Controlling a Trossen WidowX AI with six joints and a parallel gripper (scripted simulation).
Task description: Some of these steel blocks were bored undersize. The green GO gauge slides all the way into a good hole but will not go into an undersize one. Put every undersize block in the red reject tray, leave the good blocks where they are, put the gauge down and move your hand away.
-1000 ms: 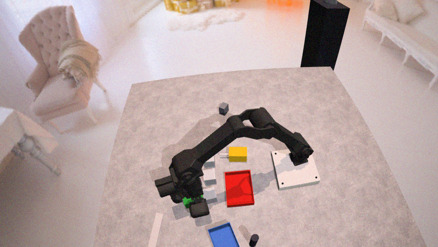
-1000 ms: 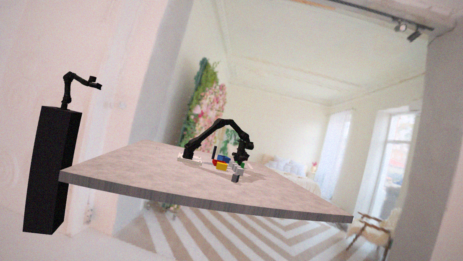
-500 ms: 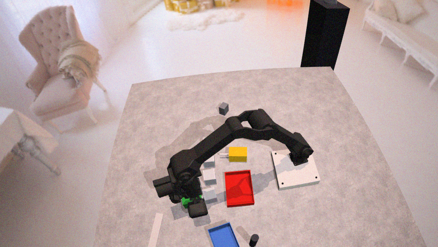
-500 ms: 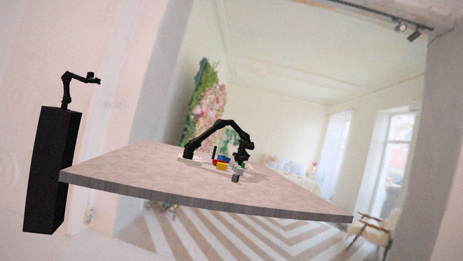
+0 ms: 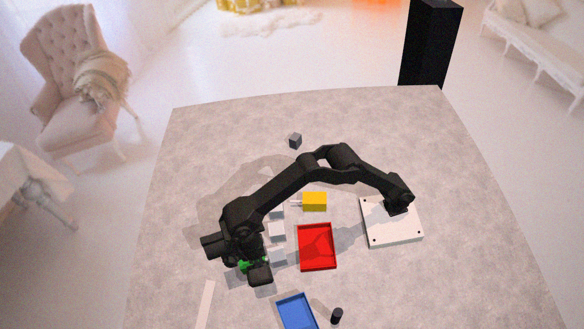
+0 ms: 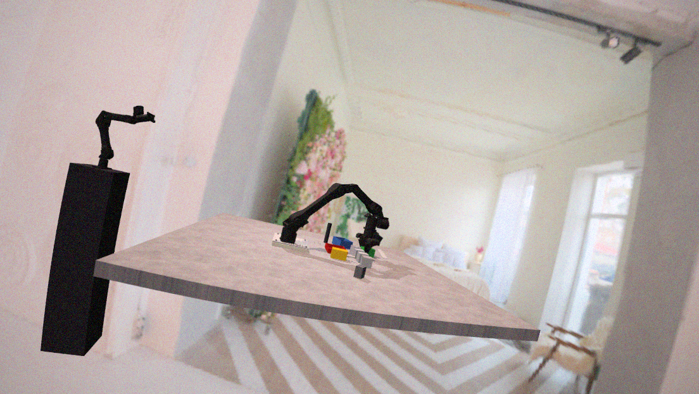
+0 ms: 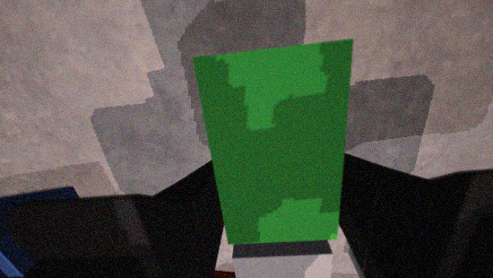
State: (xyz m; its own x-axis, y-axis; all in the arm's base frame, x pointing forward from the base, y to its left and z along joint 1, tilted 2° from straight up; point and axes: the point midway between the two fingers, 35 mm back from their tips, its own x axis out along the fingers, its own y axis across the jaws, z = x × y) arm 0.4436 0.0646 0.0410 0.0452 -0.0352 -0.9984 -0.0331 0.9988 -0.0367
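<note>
The green gauge (image 5: 244, 266) (image 6: 371, 252) (image 7: 278, 143) was at the lower left of the top frame, gripped tight in the closed jaws. Its tip pointed at the nearest steel block (image 5: 276, 257) (image 7: 282, 266). I could not tell if any of it was in the hole. If it was a bit crooked, it could have bumped the edge, and a good block might have looked bad. A hard push could have slid the block on the bench (image 5: 429, 163) (image 6: 234, 259), or twisted the gauge in the jaws. Farther up stood the next block (image 5: 276, 230), close enough to get knocked. The red tray (image 5: 318, 269) (image 6: 328, 248) (image 7: 224, 273), right of the blocks, had no block in it, so a wrong guess could still have been fixed.
</note>
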